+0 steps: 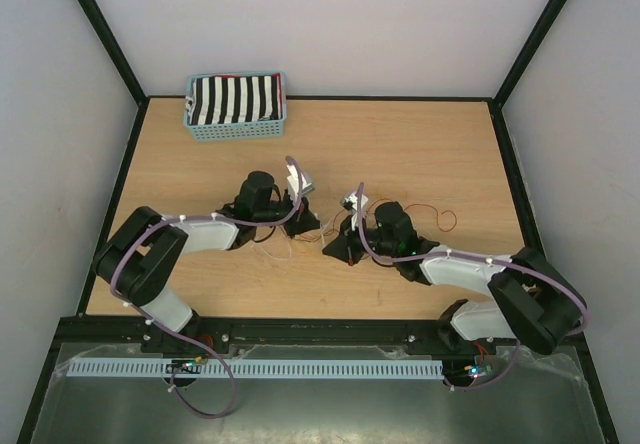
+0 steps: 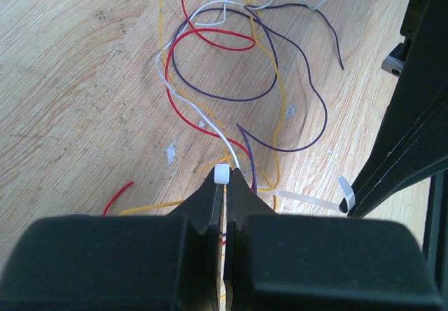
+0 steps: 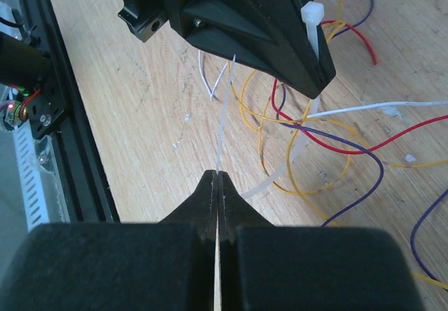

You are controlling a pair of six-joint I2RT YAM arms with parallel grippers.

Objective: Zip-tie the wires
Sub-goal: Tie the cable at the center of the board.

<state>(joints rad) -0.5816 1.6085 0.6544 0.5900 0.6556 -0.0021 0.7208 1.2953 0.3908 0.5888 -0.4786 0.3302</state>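
**A:** What do we have on the left?

**B:** Our left gripper [image 2: 225, 185] has its fingers pressed together on the translucent plastic zip tie [image 3: 301, 125] at its small white square head [image 2: 221, 174]. We think that keeps the slot steady and facing the other arm.

**A:** And in the middle?

**B:** The thin red, yellow, purple and white wires [image 2: 231, 48] lie in loose loops on the light wooden table [image 1: 420, 144], between and just beyond our two grippers. The tie's strap drops in among them. We cannot tell whether it passes round any.

**A:** And on the right?

**B:** Our right gripper [image 3: 218, 181] is pinched flat on a thin pale strip [image 3: 225, 115], which is likely the tie's tail, aimed up toward the head. We judge that threading comes next and will need careful alignment.
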